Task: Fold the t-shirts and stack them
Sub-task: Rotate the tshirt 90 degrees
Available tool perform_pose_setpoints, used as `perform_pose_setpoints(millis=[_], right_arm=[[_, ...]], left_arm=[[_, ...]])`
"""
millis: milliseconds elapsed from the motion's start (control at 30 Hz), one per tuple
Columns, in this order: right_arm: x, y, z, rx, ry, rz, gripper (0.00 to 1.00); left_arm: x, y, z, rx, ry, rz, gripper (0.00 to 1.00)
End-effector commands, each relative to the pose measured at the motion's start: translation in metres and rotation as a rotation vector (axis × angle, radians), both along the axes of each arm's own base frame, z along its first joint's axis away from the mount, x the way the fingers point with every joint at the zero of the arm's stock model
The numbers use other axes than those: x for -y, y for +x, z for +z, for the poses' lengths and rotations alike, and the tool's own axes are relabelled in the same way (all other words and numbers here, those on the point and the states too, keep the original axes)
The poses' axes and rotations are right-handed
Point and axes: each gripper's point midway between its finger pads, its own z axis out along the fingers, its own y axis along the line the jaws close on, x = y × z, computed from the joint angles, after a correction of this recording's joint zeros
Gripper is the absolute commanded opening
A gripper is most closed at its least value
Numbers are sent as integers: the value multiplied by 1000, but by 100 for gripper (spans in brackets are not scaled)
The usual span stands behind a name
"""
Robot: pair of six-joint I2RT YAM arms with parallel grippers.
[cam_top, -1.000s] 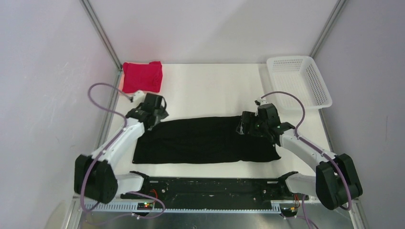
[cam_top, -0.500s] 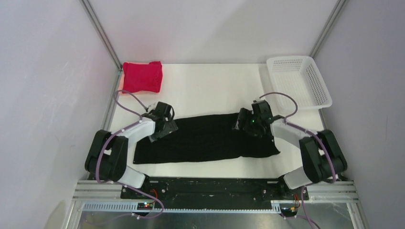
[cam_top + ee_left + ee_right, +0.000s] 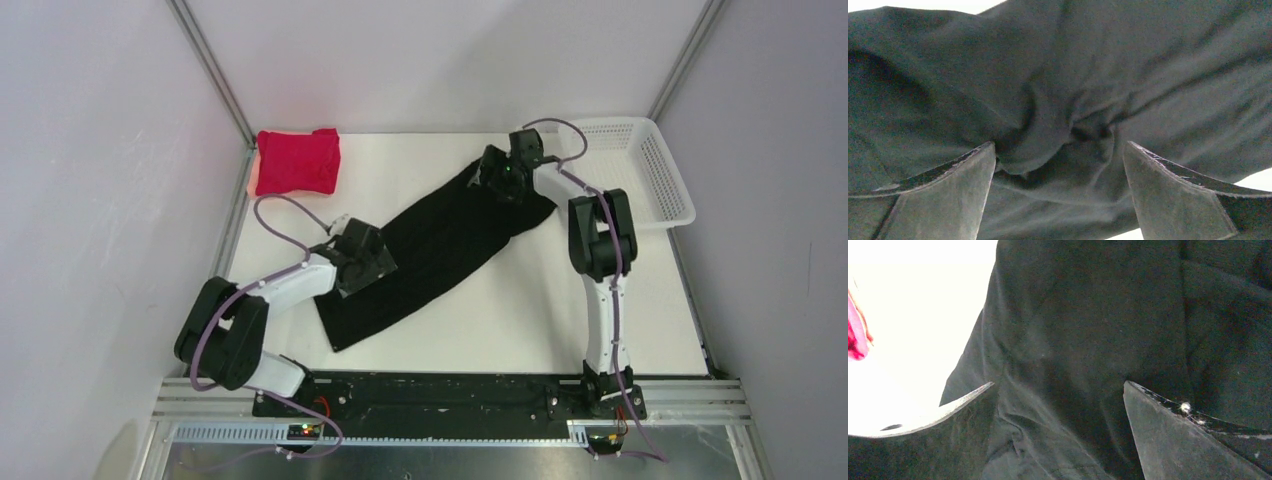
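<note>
The bench (image 3: pixel 560 300) is white. The black shirt (image 3: pixel 440 240) lies on it in a long, slanted strip. Its near end sits a little left of the middle, not far from the near edge. From there it runs up and to the right. Its far end is close to the far edge, just left of the basket (image 3: pixel 665 175).

The left arm (image 3: pixel 280 290) comes in low from the near left corner. The left fingers (image 3: pixel 372 265) sit on the left side of the black shirt, in its near half. The left wrist camera shows these two fingers spread apart. Black cloth fills almost the whole view. It is bunched into soft folds in the gap between the fingers. I cannot tell if the cloth is lifted off the bench there.

The right arm (image 3: pixel 600 290) rises from the near right side and reaches all the way to the far edge. The right fingers (image 3: pixel 490 178) are at the far end of the black shirt. The right wrist camera shows these fingers spread apart too, with black cloth under and between them. Some bare bench and a bit of red show at the left of that view.

The red shirt (image 3: pixel 298 162) lies folded in the far left corner, well apart from the black shirt. The basket sits in the far right corner.
</note>
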Motion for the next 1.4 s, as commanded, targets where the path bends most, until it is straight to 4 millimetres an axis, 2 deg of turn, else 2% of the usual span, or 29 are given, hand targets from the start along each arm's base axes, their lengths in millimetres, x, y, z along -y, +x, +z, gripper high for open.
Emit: perform_pose_setpoints(millis=[0, 33, 67, 100, 133, 167, 200, 233, 267, 300, 333, 367, 400, 500, 667, 767, 800, 867, 1000, 1033, 1067, 1100, 1133, 1167, 1200, 1233, 1267, 1300, 1367], right_arm=[[-14, 28, -9, -46, 9, 113, 100], [-15, 24, -14, -85, -4, 142, 100], [-20, 38, -13, -66, 1, 157, 100], [-20, 35, -18, -98, -14, 170, 100], [-22, 43, -19, -92, -16, 173, 100], [-27, 53, -8, -55, -6, 172, 100], [-28, 56, -18, -62, -2, 169, 100], [-31, 60, -15, -50, 15, 165, 100], [-33, 66, -16, -35, 27, 158, 100], [-37, 69, -11, -25, 53, 153, 100], [-40, 74, -5, 0, 68, 155, 100], [-44, 76, 2, 17, 80, 151, 100], [-46, 81, 8, 41, 84, 147, 100], [-46, 93, 26, 102, 81, 116, 100], [-41, 108, 43, 171, 91, 97, 100], [-37, 111, 61, 215, 70, 111, 100], [-35, 112, 67, 233, 56, 122, 100], [-33, 106, 94, 276, 37, 143, 100], [-34, 83, 127, 340, -66, 204, 100], [-37, 75, 129, 338, -93, 225, 100], [-32, 64, 132, 324, -127, 212, 100], [-36, 51, 127, 296, -150, 222, 100], [-27, 37, 121, 264, -198, 192, 100], [-36, 25, 115, 255, -215, 205, 100], [-31, 5, 103, 219, -253, 196, 100], [-36, -19, 91, 181, -270, 206, 100], [-34, -28, 83, 170, -300, 190, 100], [-34, -48, 72, 137, -334, 171, 100], [-38, -76, 56, 92, -344, 160, 100]], left_arm=[[40, -5, 13, 53, -127, -4, 100], [48, -10, 12, 58, -133, -13, 100], [51, -17, 9, 52, -128, -20, 100], [59, -23, 9, 61, -132, -28, 100], [66, -36, 3, 50, -126, -55, 100], [70, -41, 5, 59, -141, -43, 100], [77, -57, -1, 49, -136, -76, 100], [76, -66, -2, 58, -141, -60, 100], [86, -79, 2, 72, -161, -99, 100], [85, -89, -2, 68, -165, -91, 100], [97, -104, 4, 82, -192, -140, 100], [95, -112, 1, 83, -196, -140, 100], [103, -125, 7, 96, -222, -187, 100], [99, -149, 5, 92, -231, -246, 100], [83, -191, 9, 40, -188, -426, 100], [79, -202, 17, 28, -181, -484, 100], [80, -203, 22, 41, -190, -514, 100], [80, -199, 36, 90, -182, -554, 100], [79, -166, 93, 317, -159, -543, 100], [73, -153, 104, 383, -132, -503, 100], [70, -145, 112, 425, -103, -493, 100], [62, -131, 115, 456, -59, -440, 100], [58, -124, 116, 463, -18, -446, 100], [52, -111, 110, 441, 18, -426, 100], [56, -103, 109, 443, 4, -421, 100], [54, -95, 96, 394, 15, -431, 100], [59, -89, 93, 397, -6, -430, 100], [61, -86, 80, 350, 1, -462, 100], [65, -83, 63, 309, 23, -494, 100]])
